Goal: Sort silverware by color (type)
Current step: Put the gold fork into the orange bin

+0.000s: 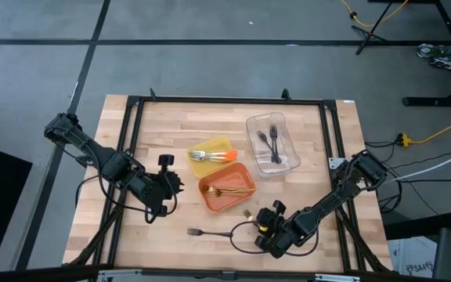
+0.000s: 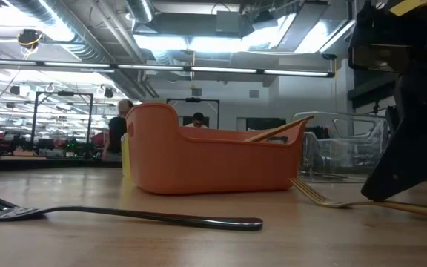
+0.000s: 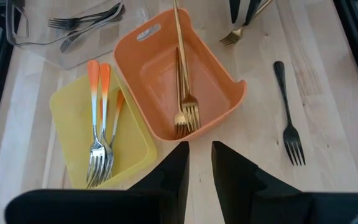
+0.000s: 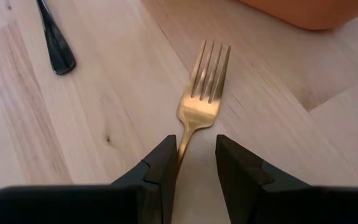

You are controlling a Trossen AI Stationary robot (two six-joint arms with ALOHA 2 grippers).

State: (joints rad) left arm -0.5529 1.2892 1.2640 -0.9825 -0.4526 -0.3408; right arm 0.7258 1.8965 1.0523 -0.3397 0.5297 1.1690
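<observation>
right end effector [image 4: 191, 163] straddling gold fork [image 4: 202, 93] (on table)

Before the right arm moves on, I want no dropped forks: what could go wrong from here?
The right gripper straddles only the thin handle of the gold fork, which lies flat on the table; a grip there may let it pivot or slip. The orange tray sits close by, so the tines could catch its wall on the way in. The black fork lies nearby and a low sweep might knock it.
</observation>
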